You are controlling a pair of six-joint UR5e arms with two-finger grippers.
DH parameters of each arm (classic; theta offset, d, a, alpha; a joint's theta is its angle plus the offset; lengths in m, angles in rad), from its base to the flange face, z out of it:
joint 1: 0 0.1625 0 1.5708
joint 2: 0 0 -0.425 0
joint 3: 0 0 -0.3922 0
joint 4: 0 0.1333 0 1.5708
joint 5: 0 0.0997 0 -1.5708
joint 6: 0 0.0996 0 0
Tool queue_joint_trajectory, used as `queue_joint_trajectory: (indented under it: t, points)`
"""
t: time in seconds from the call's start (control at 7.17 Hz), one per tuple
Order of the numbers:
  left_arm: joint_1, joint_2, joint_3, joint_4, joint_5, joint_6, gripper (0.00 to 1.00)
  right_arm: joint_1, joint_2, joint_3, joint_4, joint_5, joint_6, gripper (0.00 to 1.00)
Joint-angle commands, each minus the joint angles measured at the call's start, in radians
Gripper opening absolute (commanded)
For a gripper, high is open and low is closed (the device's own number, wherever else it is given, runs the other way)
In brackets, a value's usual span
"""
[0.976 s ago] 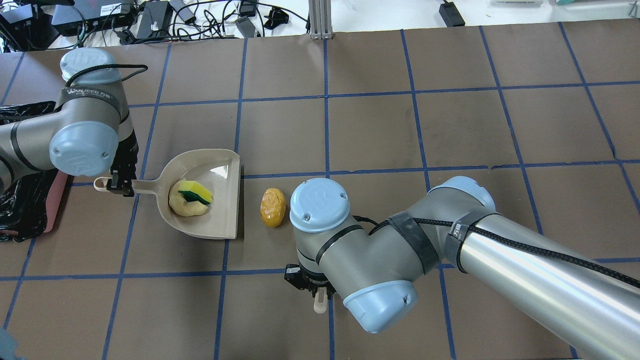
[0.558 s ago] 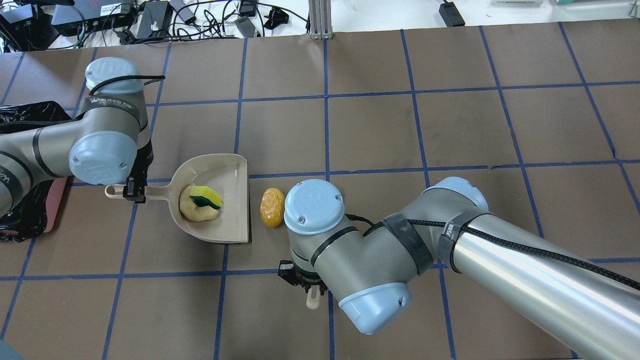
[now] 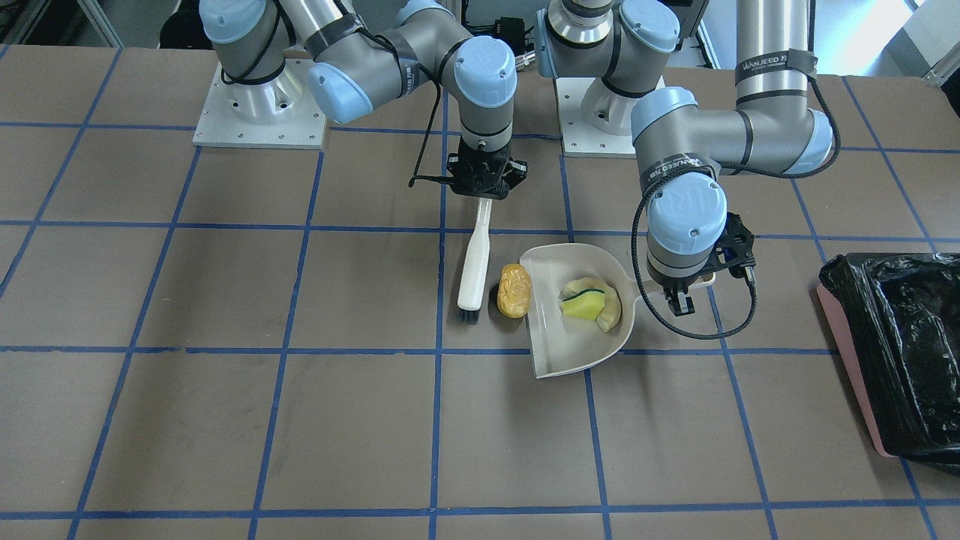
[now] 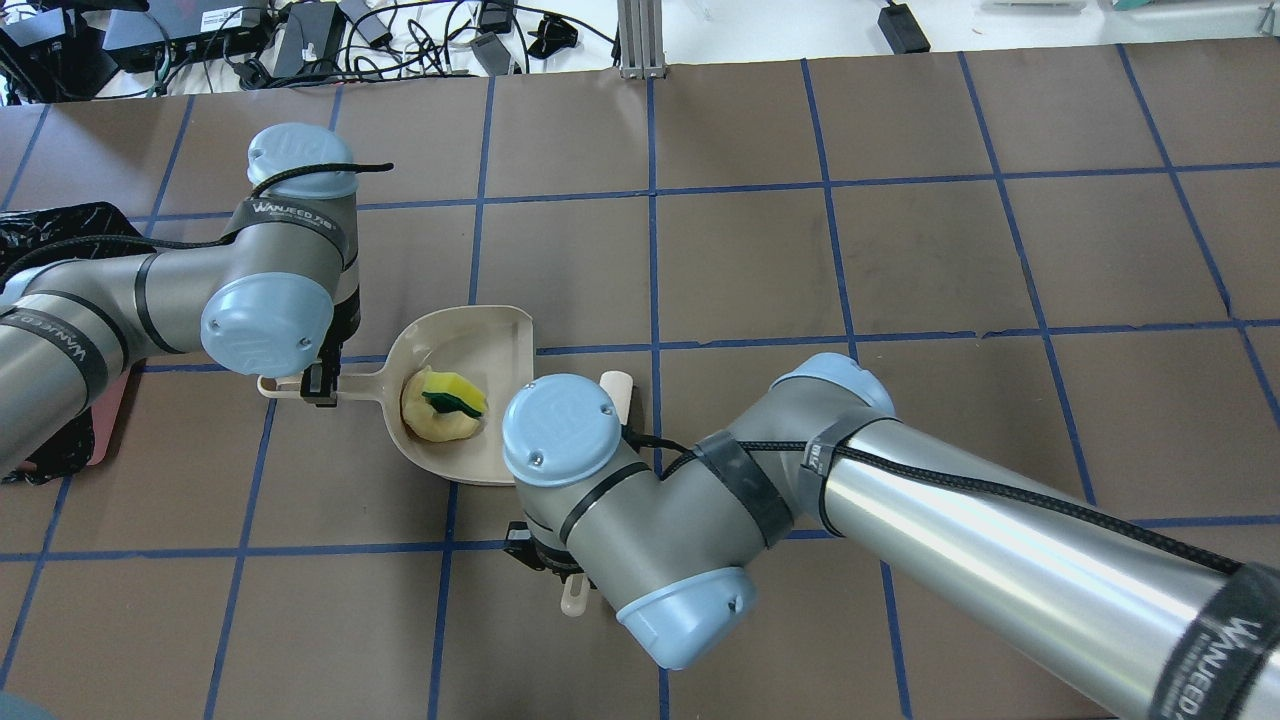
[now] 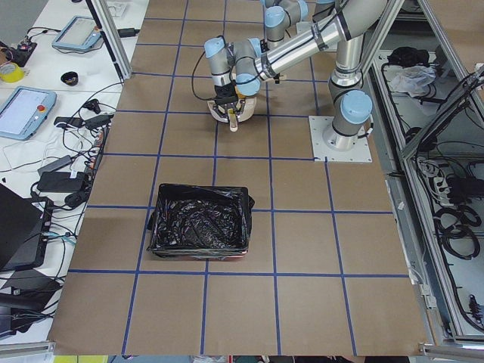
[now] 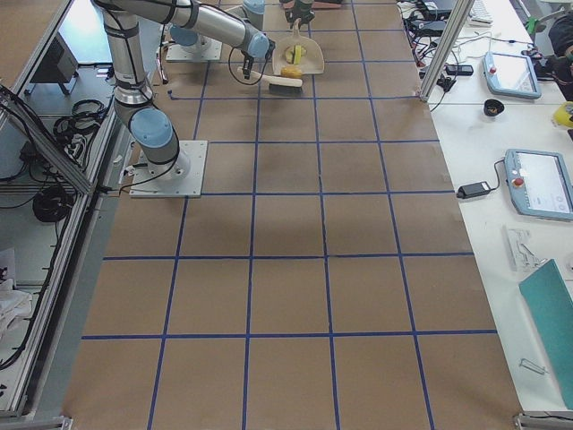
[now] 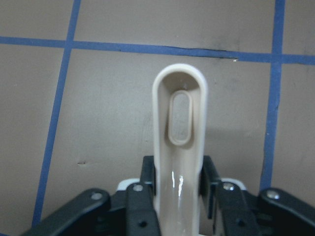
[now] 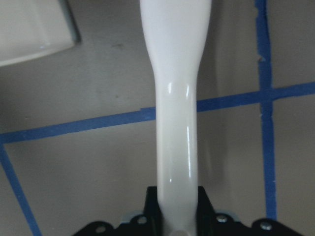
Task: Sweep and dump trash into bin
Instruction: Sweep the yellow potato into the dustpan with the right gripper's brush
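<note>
"WANJEED" is printed in white on the black straps (image 4: 293, 212) wrapped around the left arm (image 4: 150, 300) and the right arm (image 4: 1000, 530). A "UR" logo is embossed on the blue joint caps (image 3: 686, 204).

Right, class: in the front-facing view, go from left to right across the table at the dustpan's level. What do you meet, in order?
In order: brush → golden-brown potato-shaped lump → dustpan → left gripper, fingers on the dustpan's handle → bin.
</note>
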Motion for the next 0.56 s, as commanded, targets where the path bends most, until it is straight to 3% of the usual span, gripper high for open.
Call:
queue_joint_trajectory:
  t: [0.0, 0.42]
  points:
    - [-0.019, -0.004, 0.001, 0.001, -0.003, -0.029, 0.00, 0.048, 0.072, -0.097, 0.000, 0.009, 0.040, 0.00]
    - [-0.038, -0.004, 0.004, 0.006, -0.013, -0.017, 0.00, 0.064, 0.113, -0.182, 0.009, 0.039, 0.061, 0.00]
